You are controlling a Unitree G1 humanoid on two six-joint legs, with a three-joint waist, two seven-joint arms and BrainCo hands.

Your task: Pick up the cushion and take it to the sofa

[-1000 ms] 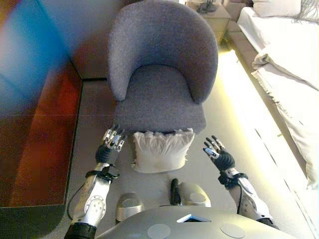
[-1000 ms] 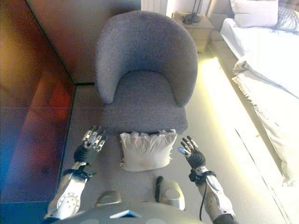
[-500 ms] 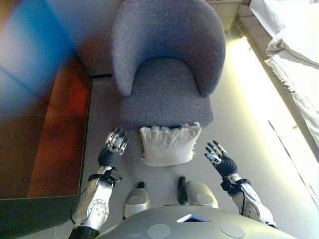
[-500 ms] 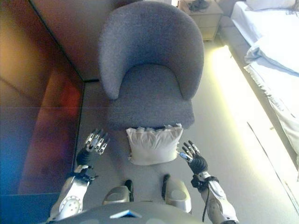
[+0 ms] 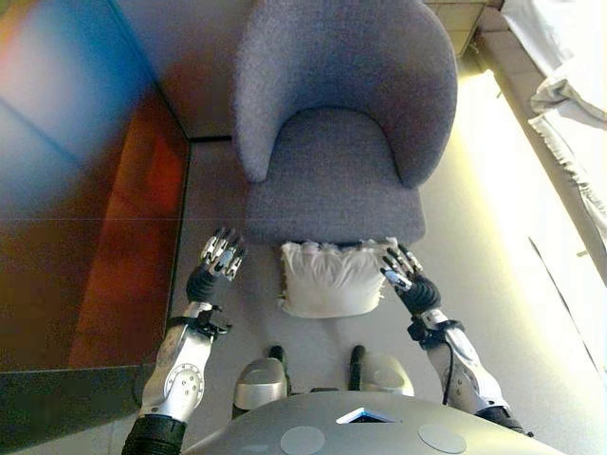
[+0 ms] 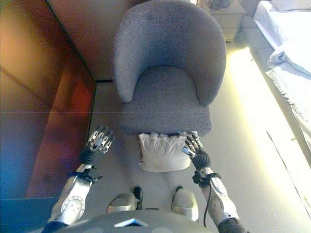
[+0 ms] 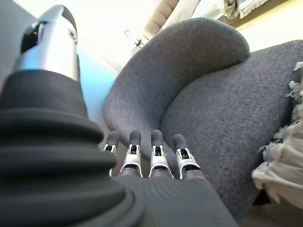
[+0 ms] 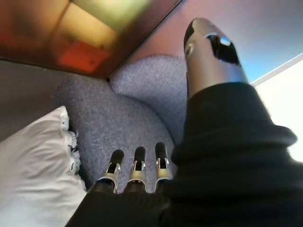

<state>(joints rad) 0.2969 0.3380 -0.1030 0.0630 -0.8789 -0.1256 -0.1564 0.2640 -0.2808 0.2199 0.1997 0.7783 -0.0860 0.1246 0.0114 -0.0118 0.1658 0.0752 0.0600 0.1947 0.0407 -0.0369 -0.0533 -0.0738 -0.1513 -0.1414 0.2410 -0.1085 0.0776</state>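
Against armchair (image 5: 332, 180) front, cushion (image 5: 332, 278) base visible; left hand (image 5: 216, 270) apart, right hand (image 5: 406, 280) beside it, both spread.

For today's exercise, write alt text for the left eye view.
A white cushion leans on the floor against the front of a grey armchair. The right hand, open, is at its right edge; the left hand, open, is apart on its other side.

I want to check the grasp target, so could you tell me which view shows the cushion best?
The left eye view: the whole white cushion shows, leaning against the armchair. The right eye view nearly matches; both wrist views catch only part of it.
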